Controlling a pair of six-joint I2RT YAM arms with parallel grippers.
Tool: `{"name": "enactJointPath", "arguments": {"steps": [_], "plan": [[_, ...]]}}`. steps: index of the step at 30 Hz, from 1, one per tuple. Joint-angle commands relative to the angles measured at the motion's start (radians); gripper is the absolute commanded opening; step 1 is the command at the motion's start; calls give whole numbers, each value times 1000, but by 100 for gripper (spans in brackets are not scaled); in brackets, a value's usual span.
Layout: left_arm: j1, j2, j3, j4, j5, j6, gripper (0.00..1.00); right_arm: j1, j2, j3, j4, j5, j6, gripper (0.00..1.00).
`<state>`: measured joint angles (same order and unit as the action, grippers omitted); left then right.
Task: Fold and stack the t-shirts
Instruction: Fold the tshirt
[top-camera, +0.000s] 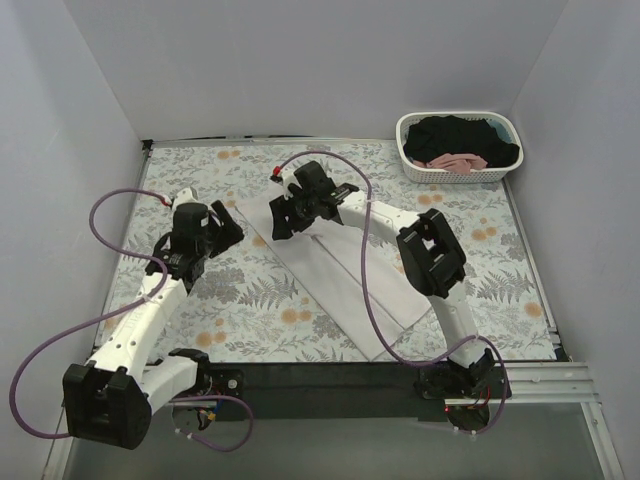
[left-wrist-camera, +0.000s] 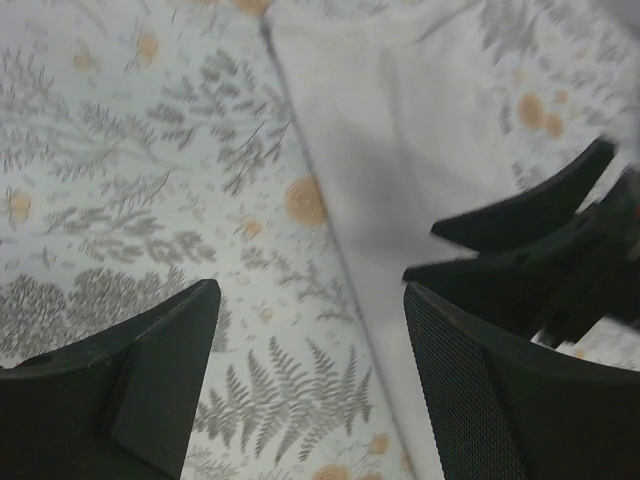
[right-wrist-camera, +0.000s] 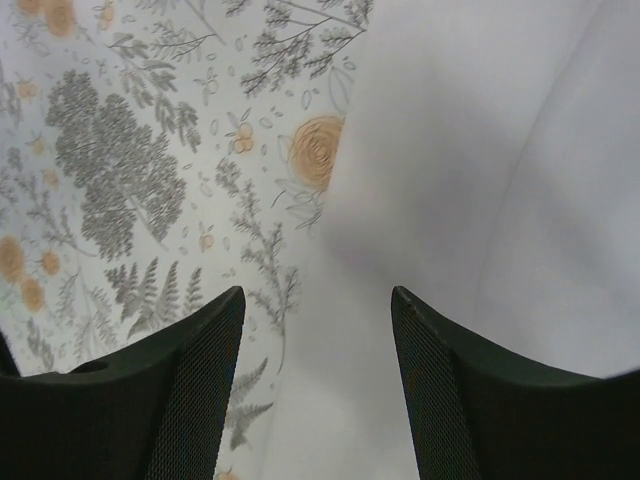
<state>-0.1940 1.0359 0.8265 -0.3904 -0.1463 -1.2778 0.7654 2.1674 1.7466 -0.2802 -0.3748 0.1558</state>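
Left arm (top-camera: 140, 315), right arm (top-camera: 432, 258) extended, jaws apart.

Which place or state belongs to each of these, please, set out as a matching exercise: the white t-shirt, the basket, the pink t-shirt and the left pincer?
1. white t-shirt
2. basket
3. pink t-shirt
4. left pincer

A. inside the basket
B. far right corner of the tablecloth
C. lying flat in a long strip, mid-table
D. open, by the white shirt's left edge

Pairs: 1-C, 2-B, 3-A, 4-D
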Motion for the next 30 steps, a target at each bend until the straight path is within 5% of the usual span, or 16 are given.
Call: {"name": "enactJointPath", "arguments": {"steps": [1,19,25,30], "plan": [[-5,-45,-105,-30,7,29,74,-23,101,105,94,-19,-22,67],[-8,-34,-239,85,-33,55,73,-305,393,362,199,76,218,69],[-9,-34,-242,93,-24,64,74,-365,250,377,167,40,173,70],[-9,-37,-237,97,-13,75,73,-357,-14,135,81,56,94,68]]}}
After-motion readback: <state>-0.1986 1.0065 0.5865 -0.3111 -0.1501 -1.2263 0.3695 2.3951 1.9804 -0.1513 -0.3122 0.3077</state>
